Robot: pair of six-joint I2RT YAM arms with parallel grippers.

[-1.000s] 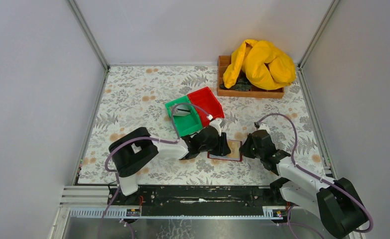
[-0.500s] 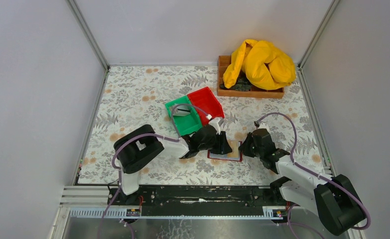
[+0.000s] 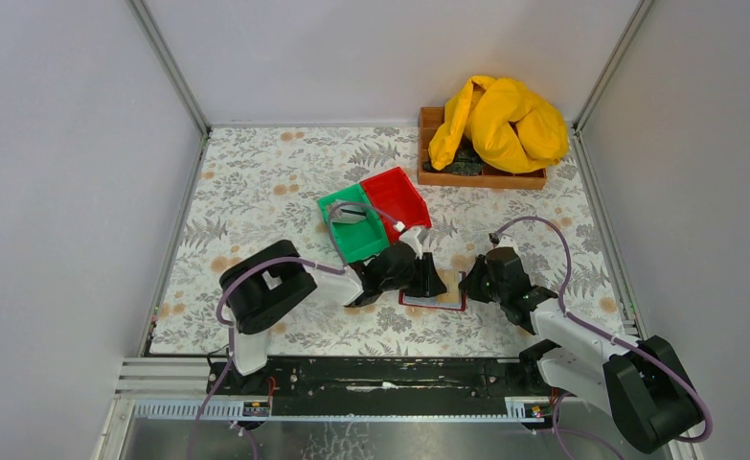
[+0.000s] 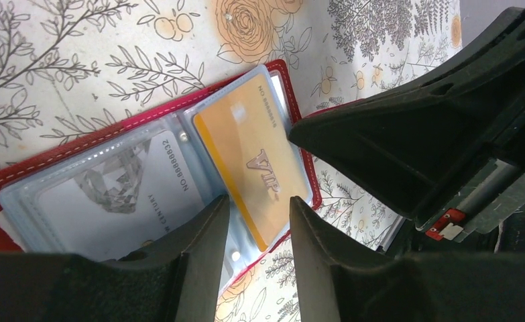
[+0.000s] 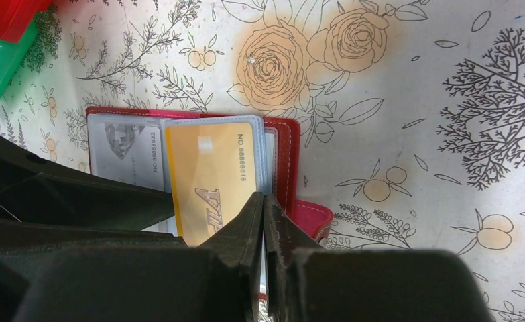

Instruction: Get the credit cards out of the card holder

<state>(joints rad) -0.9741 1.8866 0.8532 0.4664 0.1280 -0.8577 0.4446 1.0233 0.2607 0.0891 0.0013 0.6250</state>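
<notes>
The left hand (image 4: 259, 203) hangs half open over the open card holder (image 5: 287, 157); the right hand (image 5: 264, 199), pinched shut, points at the gold card (image 5: 209, 168).

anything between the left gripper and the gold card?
No loose object. The left gripper is open right over the gold card, which sits in the card holder sleeve. The right gripper, shut, crowds one edge of the card.

2 sleeved cards (image 4: 125, 194) (image 4: 253, 161), 1 holder (image 5: 283, 157), 2 bins (image 3: 366, 244) (image 3: 397, 199)
</notes>
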